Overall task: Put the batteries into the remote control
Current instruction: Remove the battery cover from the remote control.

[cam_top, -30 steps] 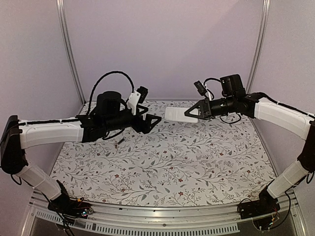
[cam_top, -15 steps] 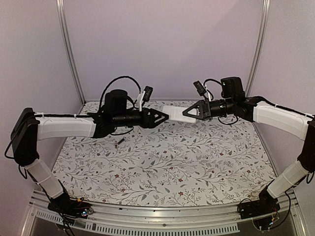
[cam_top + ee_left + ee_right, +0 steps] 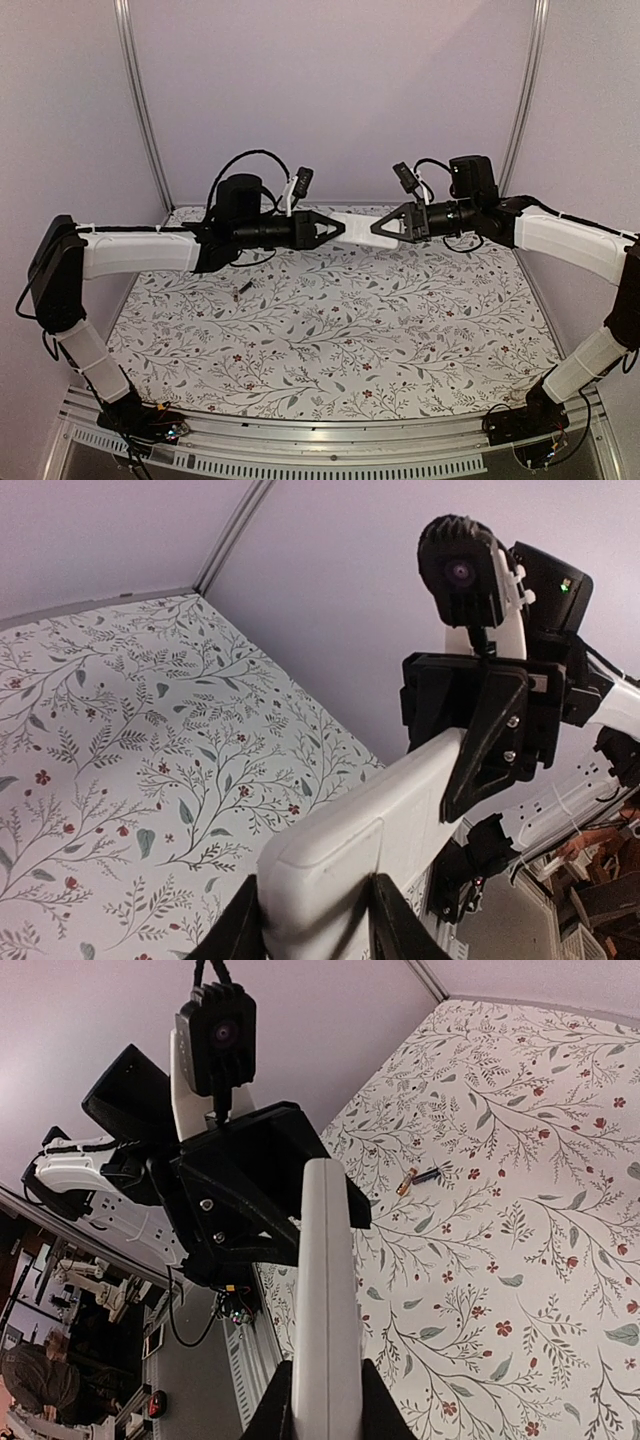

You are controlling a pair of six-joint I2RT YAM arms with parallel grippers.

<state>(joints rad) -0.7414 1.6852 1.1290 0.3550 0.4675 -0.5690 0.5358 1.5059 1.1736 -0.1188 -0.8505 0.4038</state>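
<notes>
The remote control (image 3: 357,226) hangs in the air between the two end effectors, well above the table (image 3: 400,340). It is a slim flat bar of smooth white plastic with rounded corners. Its long axis lies about level and runs straight from one end effector to the other. From the right wrist view it is seen edge-on, as a narrow white strip. A thin seam shows on its plain white face near the left end effector (image 3: 338,229).

The right end effector (image 3: 377,229) is closed on one end of the remote control, with its black angular fingers pressing both flat sides. The left end effector has the other end between its fingers, which stand close on both sides. Whether they already press on it I cannot tell.

Two batteries (image 3: 420,1177), thin cylinders, one dark and one copper-coloured, lie flat on the table far below the left end effector, back under its arm. The table carries a white cloth printed with grey leafy twigs and small red flowers.
</notes>
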